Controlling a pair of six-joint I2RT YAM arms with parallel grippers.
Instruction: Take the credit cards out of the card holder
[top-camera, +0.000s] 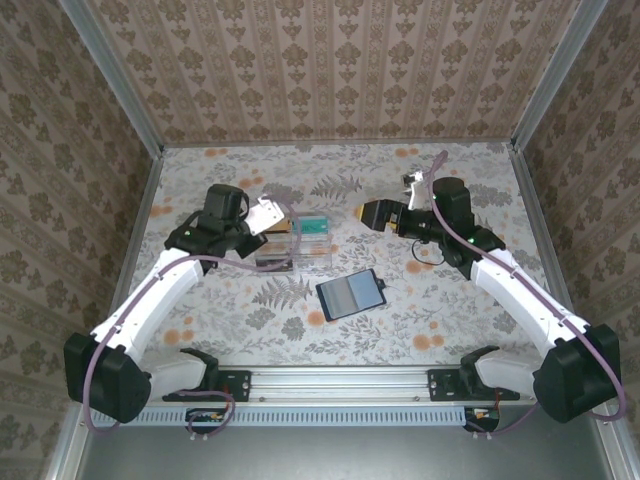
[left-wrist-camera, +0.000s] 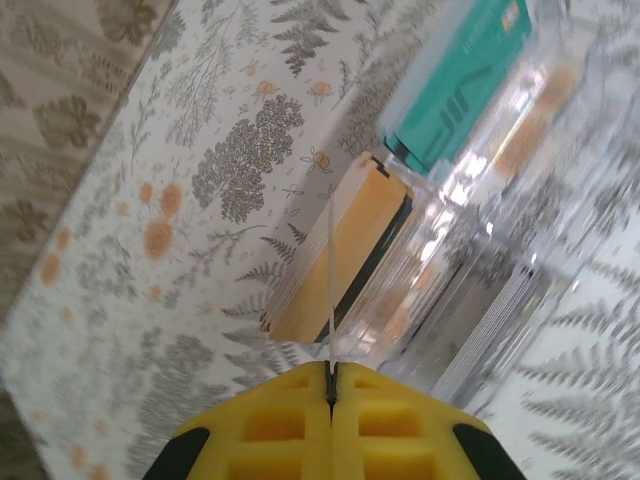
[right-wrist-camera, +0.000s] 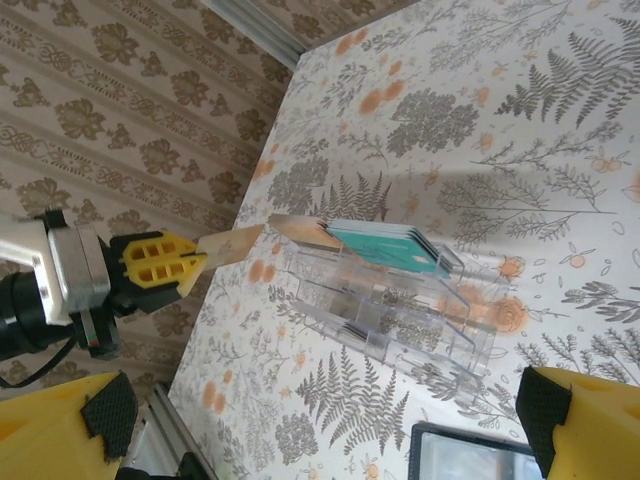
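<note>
Extraction of a card, seen from above and from both wrists. The left gripper (left-wrist-camera: 331, 375) has its jaws fully closed on the near edge of a thin orange-yellow card (right-wrist-camera: 232, 244). The card's long axis runs straight from the fingers toward the clear card holder (right-wrist-camera: 400, 315). Its far end is in the air, clear of the holder. The teal cards (right-wrist-camera: 390, 246) stand in the holder's rear slot, and a black-framed object (top-camera: 350, 294) lies flat on the table (top-camera: 480, 180), just in front of the holder. The right gripper (top-camera: 385, 213) is spread wide and holds nothing. The holder lies between the two arms, the left nearer; withdrawal probably followed the card's axis, away from the holder
</note>
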